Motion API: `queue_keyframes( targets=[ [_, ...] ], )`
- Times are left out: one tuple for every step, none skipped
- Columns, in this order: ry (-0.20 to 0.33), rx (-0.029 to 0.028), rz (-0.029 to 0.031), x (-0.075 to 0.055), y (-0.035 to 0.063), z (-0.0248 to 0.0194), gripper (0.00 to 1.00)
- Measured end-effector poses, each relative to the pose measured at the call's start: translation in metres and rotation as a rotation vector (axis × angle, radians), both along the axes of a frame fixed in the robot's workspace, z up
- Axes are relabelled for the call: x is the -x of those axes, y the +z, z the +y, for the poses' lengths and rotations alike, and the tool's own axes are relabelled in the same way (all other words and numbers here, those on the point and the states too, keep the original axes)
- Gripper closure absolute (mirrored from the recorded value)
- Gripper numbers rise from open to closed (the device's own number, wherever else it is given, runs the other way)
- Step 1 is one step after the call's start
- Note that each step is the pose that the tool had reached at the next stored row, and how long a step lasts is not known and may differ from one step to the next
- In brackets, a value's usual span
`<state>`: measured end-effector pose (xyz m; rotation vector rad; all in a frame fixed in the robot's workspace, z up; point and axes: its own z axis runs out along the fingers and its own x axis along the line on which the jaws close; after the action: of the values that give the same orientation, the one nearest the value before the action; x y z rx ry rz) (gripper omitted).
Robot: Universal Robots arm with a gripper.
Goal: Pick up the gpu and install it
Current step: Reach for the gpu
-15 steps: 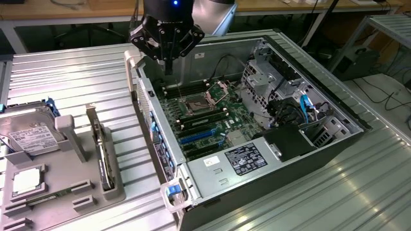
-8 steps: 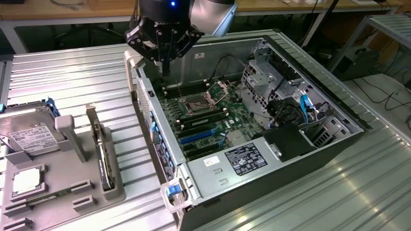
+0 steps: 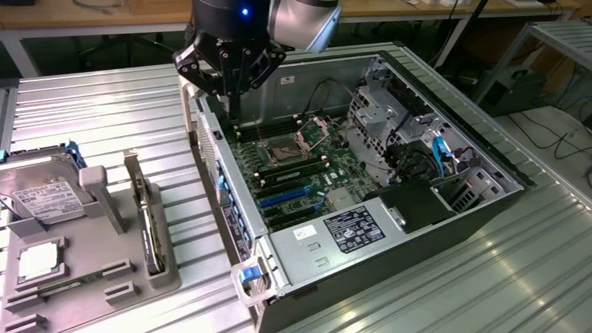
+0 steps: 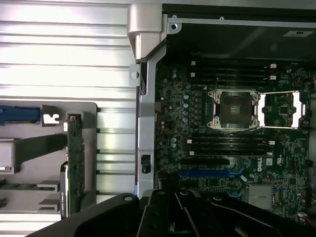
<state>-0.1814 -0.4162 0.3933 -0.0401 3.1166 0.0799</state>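
1. A grey holder (image 3: pixel 93 277) sits at the near corner of the ribbed metal tabletop (image 3: pixel 444 277), on the exterior view's left.
2. The gpu (image 3: pixel 151 236) stands on edge in a slot along the holder's edge nearest the computer case (image 3: pixel 211 156). Its length runs parallel to the case wall. In the wrist view the green card edge and a black part beside it are visible. No finger touches it.
3. A hard drive (image 3: pixel 41 191) with a white label stands at the holder's far corner. A square processor chip (image 3: pixel 39 260) lies flat nearer the camera.
4. The case lies on its side in the middle of the tabletop, lid off. A strip of bare tabletop lies between the case and the holder.
5. The power supply (image 3: pixel 356 229) with its label occupies the near end of the case.
6. Beyond it lies the motherboard (image 3: pixel 306 173), with blue expansion slots (image 3: pixel 287 198) and, farther in, the processor socket (image 3: pixel 282 149) between rows of memory slots.
7. The gripper (image 3: pixel 235 114) hangs point-down over the far end of the motherboard, just inside the case wall that faces the holder. Its fingers are pressed together with nothing between them.
8. The gpu lies well apart from the gripper, toward the near edge of the tabletop, with the case wall between the two.
9. A wooden workbench (image 3: pixel 93 14) stands beyond the far edge of the tabletop.
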Motion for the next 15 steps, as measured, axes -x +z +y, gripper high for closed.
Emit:
queue_keyframes(
  targets=[
    [0.002, 0.0, 0.0001, 0.001, 0.0, -0.001, 0.89],
    [0.004, 0.0, 0.0, 0.002, 0.0, -0.0019, 0.89],
    [0.005, 0.0, 0.0, 0.005, 0.0, -0.0027, 0.89],
    [0.005, 0.0001, 0.0001, 0.007, 0.0001, -0.0033, 0.89],
    [0.006, 0.0001, 0.0001, 0.009, 0.0001, -0.0039, 0.89],
    [0.006, 0.0001, 0.0001, 0.011, 0.0001, -0.0043, 0.89],
    [0.007, 0.0, 0.0001, 0.014, 0.0001, -0.0049, 0.89],
    [0.007, -0.0001, 0.0001, 0.016, 0.0, -0.0053, 0.89],
    [0.007, -0.0002, 0.0, 0.018, 0.0, -0.0057, 0.89],
    [0.008, -0.0002, 0.0, 0.02, 0.0, -0.0062, 0.89],
    [0.008, -0.0003, 0.0, 0.022, 0.0, -0.0067, 0.89],
    [0.008, -0.0002, 0.0, 0.024, 0.0, -0.0072, 0.89],
    [0.009, -0.0003, 0.0, 0.026, 0.0, -0.0077, 0.89],
    [0.009, -0.0002, 0.0, 0.028, 0.0, -0.008, 0.89],
    [0.01, -0.0002, 0.0001, 0.03, 0.0001, -0.0084, 0.89]
  ],
)
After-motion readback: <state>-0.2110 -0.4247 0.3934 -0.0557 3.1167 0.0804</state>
